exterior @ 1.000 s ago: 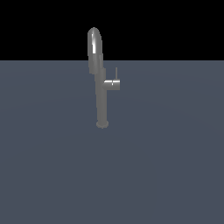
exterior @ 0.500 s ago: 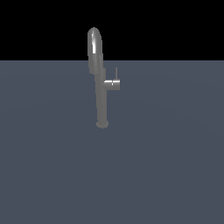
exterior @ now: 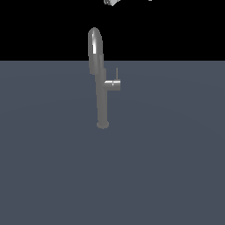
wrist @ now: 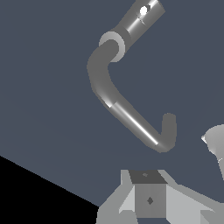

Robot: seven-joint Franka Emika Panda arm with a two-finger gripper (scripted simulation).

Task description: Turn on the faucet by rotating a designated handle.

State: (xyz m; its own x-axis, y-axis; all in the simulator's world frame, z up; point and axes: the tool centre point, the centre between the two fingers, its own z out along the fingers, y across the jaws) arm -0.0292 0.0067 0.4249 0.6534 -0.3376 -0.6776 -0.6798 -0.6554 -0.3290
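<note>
Flat, dim, shadowless renders; sharp highlight streak along the faucet (exterior: 97, 74).

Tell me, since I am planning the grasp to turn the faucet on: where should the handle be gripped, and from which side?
Grip the thin lever rod of the handle, not its stub. The rod stands upright and bare at the stub's outer end, on the exterior view's right of the faucet column. Probably come down from above, jaws astride it; that side is free of the spout.

We see a flat slate-blue floor (exterior: 167, 167) filling the lower scene — plain, matte, evenly lit. Above its straight far edge, a pure black backdrop (exterior: 35, 26) — only the gripper's tip visible, at the top edge.
</note>
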